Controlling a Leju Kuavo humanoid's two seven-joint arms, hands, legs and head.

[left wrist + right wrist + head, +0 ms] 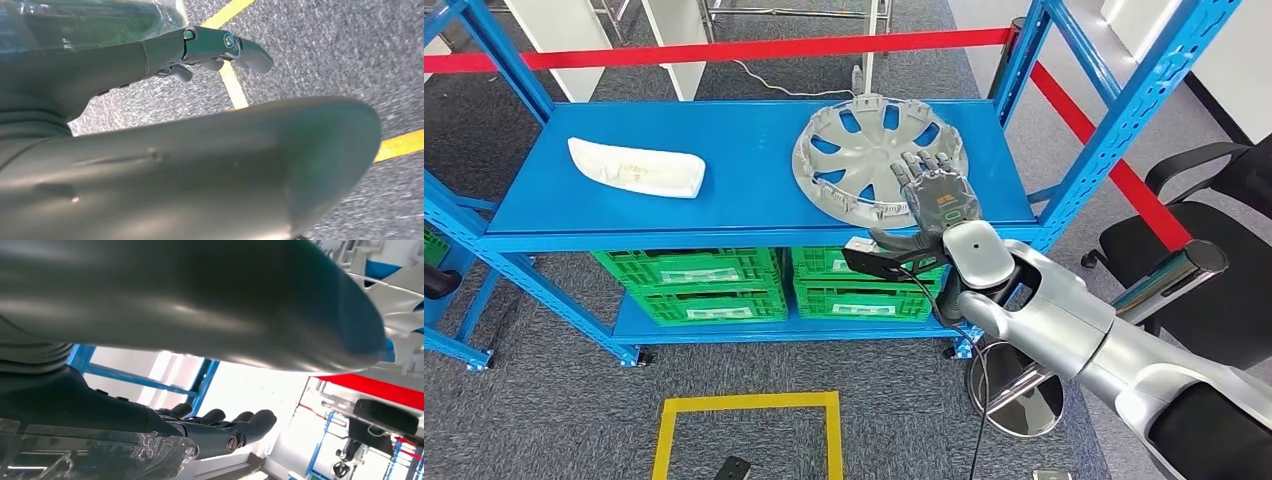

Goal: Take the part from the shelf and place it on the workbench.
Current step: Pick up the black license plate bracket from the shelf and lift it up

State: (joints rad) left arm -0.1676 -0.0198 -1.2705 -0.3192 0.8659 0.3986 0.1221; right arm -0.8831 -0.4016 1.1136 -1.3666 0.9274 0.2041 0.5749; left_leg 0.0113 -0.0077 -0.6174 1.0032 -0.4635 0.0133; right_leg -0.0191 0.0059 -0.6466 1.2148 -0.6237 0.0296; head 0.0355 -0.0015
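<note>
Blue shelf (724, 190) across head view. Silver hubcap (864, 150) lying flat on top deck, 1 o'clock of centre. White part (636, 167) at 10 o'clock, well apart. Right hand (936, 190) flat over hubcap's near rim, fingers (245, 421) extended, gripping nothing. Left hand (220, 47) over carpet, grasp unclear.

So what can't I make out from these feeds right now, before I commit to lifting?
- Head view: the right hand lies over the hubcap's near rim; it visibly grips nothing.
- Right wrist view: the thumb covers most of the hubcap.
- Left wrist view: the left hand hangs over the floor, its fingers mostly hidden.
- No workbench in frame.
</note>
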